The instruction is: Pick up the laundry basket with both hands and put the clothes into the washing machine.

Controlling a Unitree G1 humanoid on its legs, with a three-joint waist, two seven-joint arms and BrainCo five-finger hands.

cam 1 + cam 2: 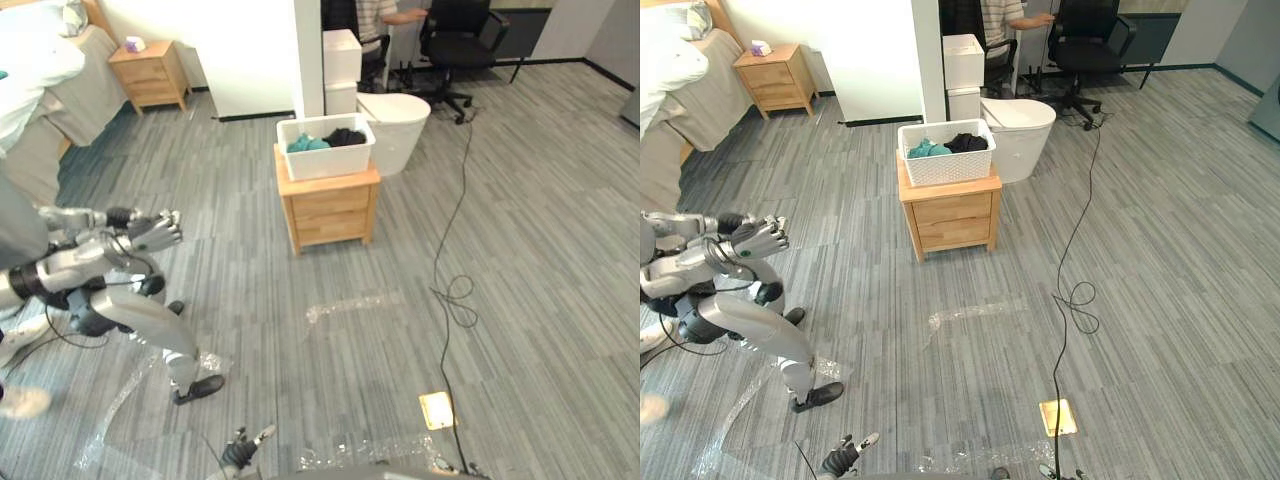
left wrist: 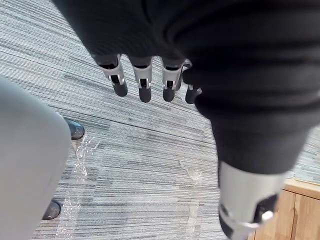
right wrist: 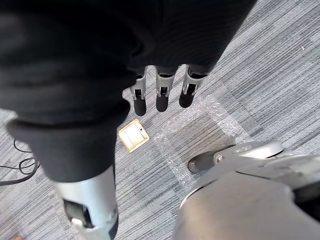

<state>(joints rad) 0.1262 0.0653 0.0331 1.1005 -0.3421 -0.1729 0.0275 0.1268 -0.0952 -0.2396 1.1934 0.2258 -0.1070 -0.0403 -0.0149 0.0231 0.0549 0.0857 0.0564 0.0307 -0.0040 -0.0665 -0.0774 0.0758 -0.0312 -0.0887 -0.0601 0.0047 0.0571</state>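
Note:
A white laundry basket (image 1: 325, 148) holding teal and black clothes stands on a low wooden nightstand (image 1: 330, 205), a few steps ahead of me. Just behind it on the right is a white rounded appliance (image 1: 395, 125). My left hand (image 1: 240, 452) hangs low at the bottom edge, far from the basket. In the left wrist view its fingers (image 2: 144, 82) are straight and hold nothing above the grey floor. My right hand (image 3: 162, 90) also hangs with straight, empty fingers over the floor.
Another silver-grey humanoid robot (image 1: 110, 290) stands at the left with an arm raised, a white shoe (image 1: 20, 402) beside it. A black cable (image 1: 455, 290) runs across the floor past a brass floor socket (image 1: 437, 410). A bed (image 1: 40, 90), second nightstand (image 1: 150, 75), office chair (image 1: 460, 40) and seated person (image 1: 375, 15) are behind.

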